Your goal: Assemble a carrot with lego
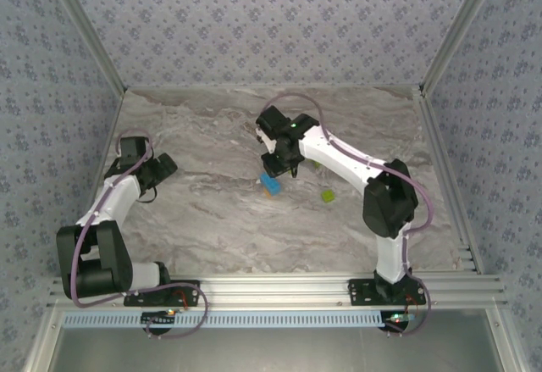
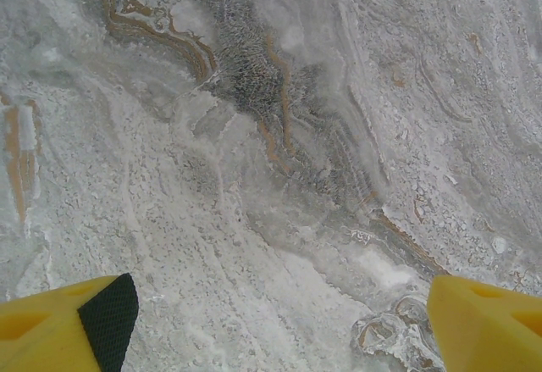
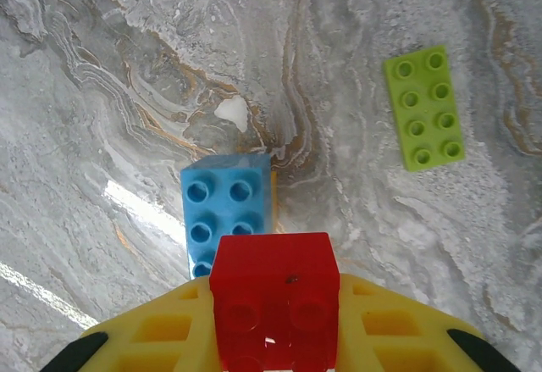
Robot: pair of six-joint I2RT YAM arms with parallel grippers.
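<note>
Right claw clenches a red brick, the blue brick at its eleven o'clock; left claw gapes. Light, rigid, slick plastic: pinch flat sides.

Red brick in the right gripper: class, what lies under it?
A blue brick lies on an orange one, its near studs hidden by the red brick. An orange sliver shows along its right edge; the rest is covered.

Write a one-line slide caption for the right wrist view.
Right gripper holds a red brick close to a blue brick on an orange one; a lime-green brick lies apart.
</note>
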